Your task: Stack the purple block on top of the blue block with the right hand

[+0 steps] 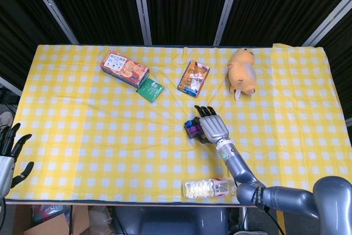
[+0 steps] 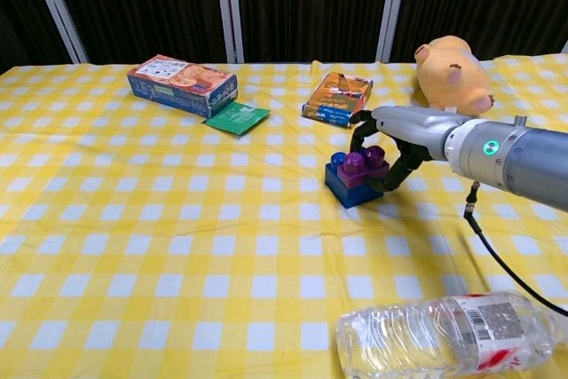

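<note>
Purple block (image 2: 363,167) sits on the blue block (image 2: 348,187) near the middle of our yellow checked table (image 2: 133,246), studs up. We see its long axis run level, from near left to far right in the chest view, roughly in line with the blue block beneath it, whose far-left side sticks out past it. Our right hand (image 2: 383,150) arches over the stack from the right, fingers (image 2: 358,134) curving down on the far side and thumb on the near right side; they lie close against the purple block, but we cannot tell whether they grip it. Our left hand (image 1: 11,152) hangs off the table's left edge, fingers apart, holding nothing. A bottle (image 2: 444,335) lies on its side at the near edge.
</note>
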Controlling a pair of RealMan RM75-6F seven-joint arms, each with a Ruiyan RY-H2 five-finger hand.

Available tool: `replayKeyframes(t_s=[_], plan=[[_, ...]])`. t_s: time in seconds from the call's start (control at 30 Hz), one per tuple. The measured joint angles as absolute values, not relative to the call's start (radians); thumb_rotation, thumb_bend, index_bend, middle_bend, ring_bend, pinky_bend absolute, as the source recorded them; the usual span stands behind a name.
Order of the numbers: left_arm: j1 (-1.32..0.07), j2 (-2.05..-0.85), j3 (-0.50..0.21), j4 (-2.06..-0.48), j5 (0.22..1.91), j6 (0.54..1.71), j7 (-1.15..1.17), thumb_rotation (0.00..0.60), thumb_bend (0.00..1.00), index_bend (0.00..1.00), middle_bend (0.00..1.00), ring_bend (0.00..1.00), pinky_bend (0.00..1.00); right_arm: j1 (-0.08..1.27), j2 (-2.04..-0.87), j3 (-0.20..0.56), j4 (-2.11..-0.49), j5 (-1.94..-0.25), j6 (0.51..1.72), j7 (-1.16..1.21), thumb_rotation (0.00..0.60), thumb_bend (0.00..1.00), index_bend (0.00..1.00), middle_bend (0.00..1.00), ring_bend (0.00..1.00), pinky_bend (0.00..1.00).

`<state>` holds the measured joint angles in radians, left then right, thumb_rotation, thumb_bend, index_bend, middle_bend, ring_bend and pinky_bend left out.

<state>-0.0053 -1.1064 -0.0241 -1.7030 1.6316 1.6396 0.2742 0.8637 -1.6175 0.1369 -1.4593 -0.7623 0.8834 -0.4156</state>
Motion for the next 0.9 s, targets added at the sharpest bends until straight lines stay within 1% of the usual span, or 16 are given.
replayKeyframes(t_s=[0.1,0.13,0.17,0.27,0.37,0.5,0.6,0.8,0.9], plan=[[-0.005,-1.107,-0.024,-1.706,1.632,1.639,0.277,0.6,0.32,0.2,0.0,0.0,0.05,0.858,-1.597,0.136,-1.481,-0.773,0.878,-0.407,0.6,0.67,0.4,0.0,0.0,0.0],[-0.005,-1.107,-0.024,-1.706,1.633,1.64,0.278,0.6,0.32,0.2,0.0,0.0,0.05,0.857,-1.589,0.135,-1.49,-0.775,0.875,-0.407,0.6,0.67,0.33,0.0,0.0,0.0],[-0.005,-1.107,-0.024,-1.707,1.634,1.64,0.279,0.6,0.32,0.2,0.0,0.0,0.05,0.857,-1.583,0.134,-1.496,-0.775,0.873,-0.408,0.6,0.67,0.27,0.0,0.0,0.0],[-0.005,-1.108,-0.024,-1.708,1.632,1.638,0.282,0.6,0.32,0.2,0.0,0.0,0.05,0.857,-1.571,0.133,-1.512,-0.771,0.869,-0.413,0.6,0.67,0.18,0.0,0.0,0.0],[-0.005,-1.108,-0.024,-1.708,1.631,1.638,0.283,0.6,0.32,0.2,0.0,0.0,0.05,0.858,-1.565,0.132,-1.524,-0.767,0.868,-0.419,0.6,0.67,0.11,0.0,0.0,0.0],[-0.004,-1.108,-0.024,-1.708,1.632,1.639,0.283,0.6,0.32,0.2,0.0,0.0,0.05,0.858,-1.556,0.13,-1.54,-0.764,0.878,-0.432,0.6,0.67,0.06,0.0,0.0,0.0],[-0.004,-1.107,-0.024,-1.707,1.634,1.64,0.283,0.6,0.32,0.2,0.0,0.0,0.05,0.856,-1.549,0.128,-1.554,-0.762,0.896,-0.445,0.6,0.67,0.05,0.0,0.0,0.0],[-0.004,-1.107,-0.023,-1.707,1.637,1.639,0.283,0.6,0.32,0.2,0.0,0.0,0.05,0.846,-1.521,0.121,-1.595,-0.762,0.92,-0.46,0.6,0.67,0.04,0.0,0.0,0.0],[-0.005,-1.108,-0.022,-1.708,1.638,1.637,0.285,0.6,0.32,0.2,0.0,0.0,0.05,0.834,-1.487,0.119,-1.64,-0.774,0.944,-0.461,0.6,0.67,0.04,0.0,0.0,0.0]])
